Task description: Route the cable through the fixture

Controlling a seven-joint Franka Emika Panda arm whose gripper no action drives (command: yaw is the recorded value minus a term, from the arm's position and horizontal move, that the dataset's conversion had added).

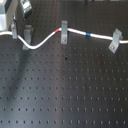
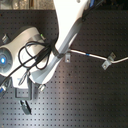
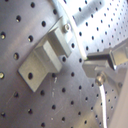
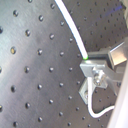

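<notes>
Currently cable (image 1: 75,32) sits in middle fixture (image 1: 64,30); left-hand run unrouted. Pincer (image 1: 21,29) at left fixture (image 1: 28,33), grip state unclear. Next you seat cable in slot.

Cable (image 1: 75,32) on breadboard (image 1: 64,90), crossing middle clip (image 1: 64,31), right clip (image 1: 115,41).

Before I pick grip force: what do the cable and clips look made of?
The cable looks like white plastic-sheathed cord, smooth, bending in soft curves. The clips look like grey metal, matt and sharp-edged; one shows bolted blocks in the first wrist view.
</notes>
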